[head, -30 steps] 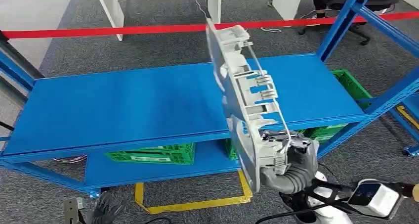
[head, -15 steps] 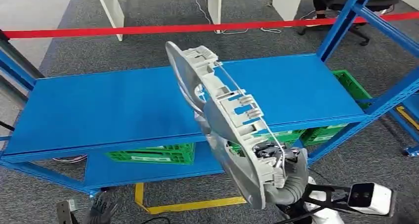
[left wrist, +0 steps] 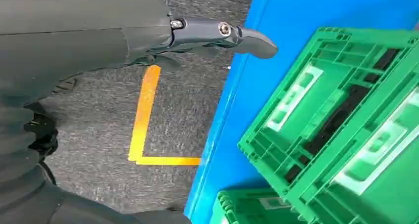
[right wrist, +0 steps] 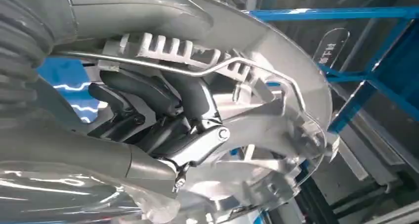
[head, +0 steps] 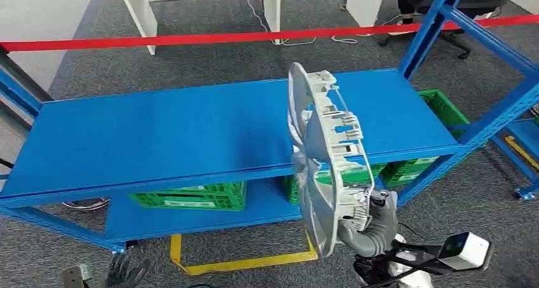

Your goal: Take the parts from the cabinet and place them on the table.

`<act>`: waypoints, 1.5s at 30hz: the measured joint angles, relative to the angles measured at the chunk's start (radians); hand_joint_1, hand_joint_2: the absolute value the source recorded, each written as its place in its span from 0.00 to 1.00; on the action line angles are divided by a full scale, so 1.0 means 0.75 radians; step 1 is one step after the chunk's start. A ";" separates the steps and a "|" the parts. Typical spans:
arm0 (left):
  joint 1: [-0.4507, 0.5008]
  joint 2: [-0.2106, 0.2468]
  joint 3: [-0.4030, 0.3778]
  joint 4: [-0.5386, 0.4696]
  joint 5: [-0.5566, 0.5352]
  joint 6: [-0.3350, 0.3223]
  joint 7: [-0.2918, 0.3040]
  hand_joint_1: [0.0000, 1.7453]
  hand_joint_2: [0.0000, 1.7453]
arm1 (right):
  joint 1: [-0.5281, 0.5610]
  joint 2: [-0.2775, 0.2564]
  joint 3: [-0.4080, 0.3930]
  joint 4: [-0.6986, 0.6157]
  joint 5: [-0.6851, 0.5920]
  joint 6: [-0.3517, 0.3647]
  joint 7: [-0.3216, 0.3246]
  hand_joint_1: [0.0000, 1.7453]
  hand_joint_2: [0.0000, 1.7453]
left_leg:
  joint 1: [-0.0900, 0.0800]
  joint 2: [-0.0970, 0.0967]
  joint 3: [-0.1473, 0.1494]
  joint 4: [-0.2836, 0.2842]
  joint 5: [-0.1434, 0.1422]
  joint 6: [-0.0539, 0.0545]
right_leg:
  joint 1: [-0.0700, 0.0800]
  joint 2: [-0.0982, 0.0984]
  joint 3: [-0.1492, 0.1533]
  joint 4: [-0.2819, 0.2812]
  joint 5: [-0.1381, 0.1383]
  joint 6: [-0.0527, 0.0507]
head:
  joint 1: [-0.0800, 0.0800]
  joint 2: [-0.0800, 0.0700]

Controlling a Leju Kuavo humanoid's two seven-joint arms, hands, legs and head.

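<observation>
R hand (head: 372, 215) grips the grey wheel-cover part (head: 324, 167) at its lower rim, fingers (right wrist: 148, 93) curled through the ribbed back. Part stands on edge, in the air before the blue shelf (head: 159, 135). L hand (left wrist: 148, 36) hangs low, fingers straight, holding nothing, near green crates (left wrist: 346, 120).

The grey wheel cover (head: 321, 167) hides the right hand's fingers and some shelf (head: 159, 135).

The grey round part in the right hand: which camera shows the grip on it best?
The right wrist view: the right hand is close up, dark fingers curled into the ribbed back of the grey round part. The head view shows the whole part held near upright before the blue shelf, the grip itself small. The left wrist view looks at green crates.
</observation>
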 joint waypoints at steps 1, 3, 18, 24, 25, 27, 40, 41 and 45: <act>0.002 0.000 0.000 -0.003 0.000 0.001 0.000 0.00 1.00 | 0.002 0.002 -0.003 0.003 0.001 -0.001 0.000 1.00 1.00 | -0.001 0.000 -0.008 -0.002 0.008 -0.005 | 0.003 0.002 -0.014 0.016 0.005 -0.017 | -0.005 0.000; 0.007 0.000 0.000 -0.008 0.000 0.002 0.000 0.00 1.00 | 0.006 0.009 -0.007 0.009 0.000 -0.002 0.000 1.00 1.00 | 0.002 0.001 -0.015 -0.003 0.019 -0.018 | 0.008 0.006 -0.025 0.025 0.014 -0.034 | -0.011 0.000; 0.016 -0.002 0.009 -0.024 0.034 -0.011 0.000 0.00 1.00 | 0.003 0.041 -0.022 0.034 0.037 0.003 0.000 1.00 1.00 | -0.004 -0.014 0.141 -0.059 -0.091 -0.022 | -0.006 -0.004 -0.149 -0.003 0.172 -0.023 | -0.021 0.000; 0.018 -0.014 0.014 -0.047 0.038 -0.016 0.000 0.00 1.00 | 0.015 0.048 -0.060 0.023 0.066 -0.001 0.000 1.00 1.00 | -0.003 0.005 0.039 -0.080 0.015 0.024 | -0.002 -0.004 -0.234 0.310 -0.131 -0.005 | -0.008 0.000; 0.019 -0.016 0.015 -0.049 0.038 -0.016 0.000 0.00 1.00 | 0.020 0.050 -0.070 0.022 0.087 -0.002 0.000 1.00 1.00 | -0.007 0.005 0.017 -0.077 0.028 0.026 | 0.001 -0.003 -0.235 0.382 -0.133 -0.005 | -0.006 0.000; 0.021 -0.021 0.019 -0.056 0.048 -0.016 0.000 0.00 1.00 | 0.030 0.055 -0.092 0.015 0.140 -0.015 0.000 1.00 1.00 | -0.013 0.008 -0.026 -0.070 0.053 0.026 | 0.009 -0.004 -0.169 0.372 -0.042 -0.014 | -0.007 0.000; 0.056 -0.033 0.107 -0.055 0.086 -0.043 0.000 0.00 1.00 | 0.029 0.095 -0.131 0.004 0.208 -0.081 0.000 1.00 1.00 | 0.010 -0.004 -0.196 0.326 -0.148 -0.058 | 0.022 -0.015 0.066 -0.065 0.002 -0.094 | -0.022 0.000; 0.057 -0.032 0.113 -0.053 0.086 -0.044 0.000 0.00 1.00 | 0.029 0.095 -0.130 0.009 0.211 -0.085 0.000 1.00 1.00 | 0.017 -0.004 -0.185 0.347 -0.139 -0.065 | 0.020 -0.015 0.044 -0.054 0.009 -0.094 | -0.022 0.000; 0.058 -0.029 0.129 -0.052 0.086 -0.048 0.000 0.00 1.00 | 0.030 0.096 -0.126 0.016 0.217 -0.093 0.000 1.00 1.00 | 0.033 -0.008 0.051 0.016 -0.031 -0.064 | 0.016 -0.011 -0.029 -0.013 0.036 -0.074 | -0.023 0.000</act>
